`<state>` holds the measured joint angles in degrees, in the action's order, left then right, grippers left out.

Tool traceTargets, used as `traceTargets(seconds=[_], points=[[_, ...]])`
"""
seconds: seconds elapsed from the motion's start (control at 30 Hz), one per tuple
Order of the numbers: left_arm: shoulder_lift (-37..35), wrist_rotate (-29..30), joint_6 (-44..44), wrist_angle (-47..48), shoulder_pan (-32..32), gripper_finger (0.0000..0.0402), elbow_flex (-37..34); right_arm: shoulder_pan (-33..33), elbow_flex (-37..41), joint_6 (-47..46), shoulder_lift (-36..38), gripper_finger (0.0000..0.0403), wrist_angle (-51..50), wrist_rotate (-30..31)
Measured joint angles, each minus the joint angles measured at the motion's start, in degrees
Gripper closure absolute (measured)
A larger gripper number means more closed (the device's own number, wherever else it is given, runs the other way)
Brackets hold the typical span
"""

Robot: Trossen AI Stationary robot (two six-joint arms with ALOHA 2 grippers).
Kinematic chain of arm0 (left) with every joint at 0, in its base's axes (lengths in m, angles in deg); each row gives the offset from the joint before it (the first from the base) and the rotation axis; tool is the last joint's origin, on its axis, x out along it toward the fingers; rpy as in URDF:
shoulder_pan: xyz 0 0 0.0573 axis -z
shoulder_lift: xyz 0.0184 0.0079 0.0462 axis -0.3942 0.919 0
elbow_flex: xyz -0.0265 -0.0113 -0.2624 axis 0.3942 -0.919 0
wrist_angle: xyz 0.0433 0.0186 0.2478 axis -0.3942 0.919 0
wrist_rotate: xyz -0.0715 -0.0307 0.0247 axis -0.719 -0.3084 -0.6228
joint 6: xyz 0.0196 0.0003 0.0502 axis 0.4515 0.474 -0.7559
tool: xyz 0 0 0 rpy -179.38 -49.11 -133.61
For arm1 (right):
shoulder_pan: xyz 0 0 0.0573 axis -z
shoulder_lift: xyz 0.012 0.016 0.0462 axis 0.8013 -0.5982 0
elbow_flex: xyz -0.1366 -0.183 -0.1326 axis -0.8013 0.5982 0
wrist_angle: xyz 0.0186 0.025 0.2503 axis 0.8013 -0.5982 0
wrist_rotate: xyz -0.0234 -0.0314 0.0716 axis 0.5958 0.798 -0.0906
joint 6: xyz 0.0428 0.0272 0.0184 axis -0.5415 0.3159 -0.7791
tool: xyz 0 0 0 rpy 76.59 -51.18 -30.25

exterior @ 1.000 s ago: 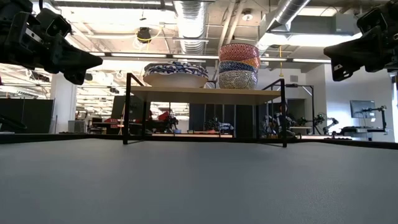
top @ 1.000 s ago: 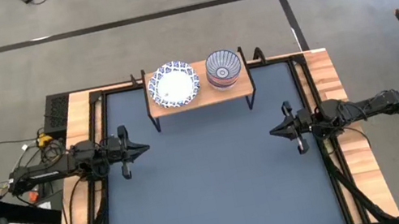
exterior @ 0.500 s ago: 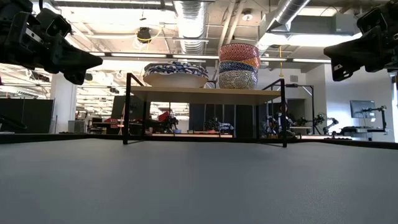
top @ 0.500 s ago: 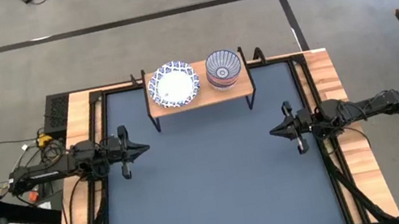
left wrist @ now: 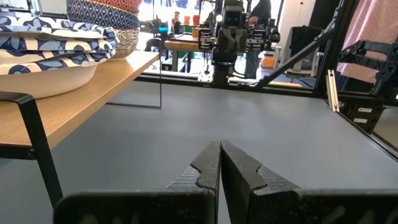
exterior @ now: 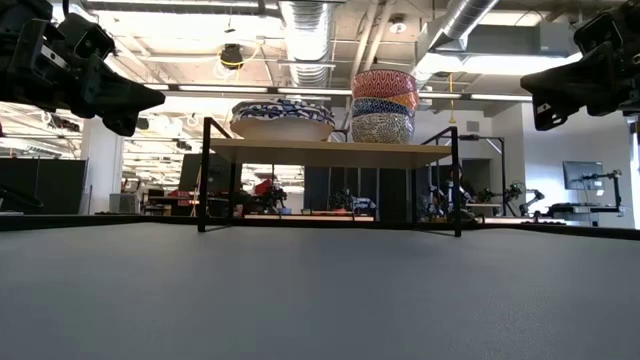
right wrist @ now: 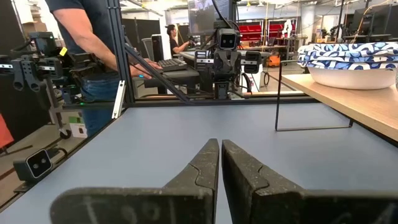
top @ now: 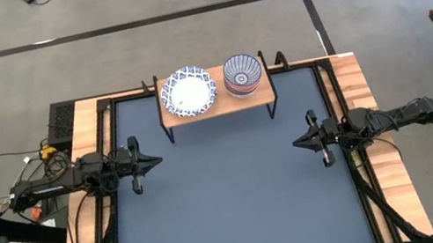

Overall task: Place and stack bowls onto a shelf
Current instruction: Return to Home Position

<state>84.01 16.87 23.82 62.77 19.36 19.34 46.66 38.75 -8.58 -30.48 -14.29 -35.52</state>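
We found the left gripper [top: 152, 160] and the right gripper [top: 297, 142] each with fingers pressed together on nothing, poised over the left and right sides of the table [top: 233, 217], tips pointing inward. The shelf [top: 223, 103] stood at the far edge, well apart from both. It bore the wide bowls [top: 188, 91] stacked on its left and the small bowls [top: 242, 74] stacked on its right. We judged that homing called for slow, straight retraction, away from the shelf.

On the shelf [top: 230, 105], the wide patterned bowl [top: 188, 91] sits beside the striped bowl [top: 242, 72].
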Motion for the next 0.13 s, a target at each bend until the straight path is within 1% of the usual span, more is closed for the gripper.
traceTargets(seconds=[0.13], points=[[0.00,0.00,-0.11,0.00,0.00,0.0401,0.00,0.01,0.00,0.01,0.00,0.0355,-0.01,0.00]])
